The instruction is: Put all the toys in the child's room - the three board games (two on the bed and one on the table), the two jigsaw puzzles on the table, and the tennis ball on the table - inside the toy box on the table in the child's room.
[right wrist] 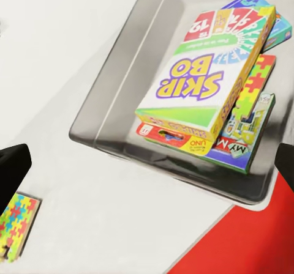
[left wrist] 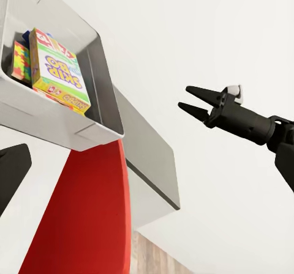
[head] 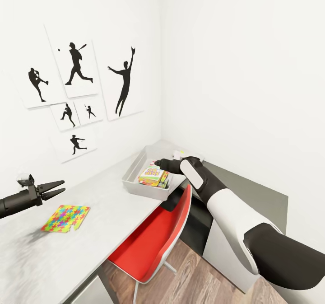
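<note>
Already several board games (right wrist: 202,96) fill toy box (right wrist: 122,90).

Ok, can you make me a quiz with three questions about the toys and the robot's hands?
1. Where is the loose puzzle?
A. on the table
B. in the toy box
C. on the chair

2. What colour is the chair?
A. blue
B. red
C. green

3. How is the left gripper?
A. shut on a ball
B. shut on a game
C. open

Answers: 1 A, it lies flat on the table, apart from the toy box. 2 B, its seat and back are red. 3 C, its fingers are spread with nothing between.
</note>
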Controlling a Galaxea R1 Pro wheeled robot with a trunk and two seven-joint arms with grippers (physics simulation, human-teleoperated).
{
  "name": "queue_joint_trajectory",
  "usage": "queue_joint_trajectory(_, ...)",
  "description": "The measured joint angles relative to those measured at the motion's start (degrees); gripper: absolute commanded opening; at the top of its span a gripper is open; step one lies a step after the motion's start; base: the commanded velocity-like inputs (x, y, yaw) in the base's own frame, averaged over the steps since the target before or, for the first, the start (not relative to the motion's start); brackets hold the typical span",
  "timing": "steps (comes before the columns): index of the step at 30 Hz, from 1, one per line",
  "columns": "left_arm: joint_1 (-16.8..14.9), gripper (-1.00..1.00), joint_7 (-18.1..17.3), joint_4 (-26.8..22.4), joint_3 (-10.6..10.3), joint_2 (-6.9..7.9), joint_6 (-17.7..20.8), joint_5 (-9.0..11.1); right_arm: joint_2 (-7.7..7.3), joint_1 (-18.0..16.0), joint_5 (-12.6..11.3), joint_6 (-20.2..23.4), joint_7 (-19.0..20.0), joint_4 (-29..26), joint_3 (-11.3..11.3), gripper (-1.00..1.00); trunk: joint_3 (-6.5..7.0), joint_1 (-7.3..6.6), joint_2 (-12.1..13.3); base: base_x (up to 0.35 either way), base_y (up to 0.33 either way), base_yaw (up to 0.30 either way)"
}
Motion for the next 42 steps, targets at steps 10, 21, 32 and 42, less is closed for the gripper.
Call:
queue_joint_trajectory(10, 0.0, 1.0, 0.0, 0.0, 0.0, 0.0, 0.1, -0.1, 0.0, 0.0, -0.1, -0.4, 0.1, -0.6, 0.1, 1.0, 0.0, 0.01, 0.0, -0.068, 0.03, 0.0)
queue_joint_trajectory(21, 0.0, 1.0, 0.1, 0.0, 0.0, 0.0, 0.1, -0.1, 0.0, 0.0, -0.1, -0.4, 0.1, -1.3, 0.2, 1.0, -0.01, 0.0, 0.0, -0.023, 0.016, 0.0)
queue_joint_trajectory(32, 0.0, 1.0, 0.2, 0.0, 0.0, 0.0, 0.1, -0.1, 0.0, 0.0, -0.1, -1.4, 0.1, -1.3, 0.2, 1.0, -0.02, 0.0, 0.0, 0.0, 0.0, 0.0)
queue_joint_trajectory(42, 0.0, 1.0, 0.2, 0.0, 0.0, -0.05, 0.2, -0.2, 0.0, 0.0, -0.1, -1.4, 0.1, -1.3, 0.2, 1.0, -0.02, 0.0, 0.0, 0.0, 0.0, 0.0)
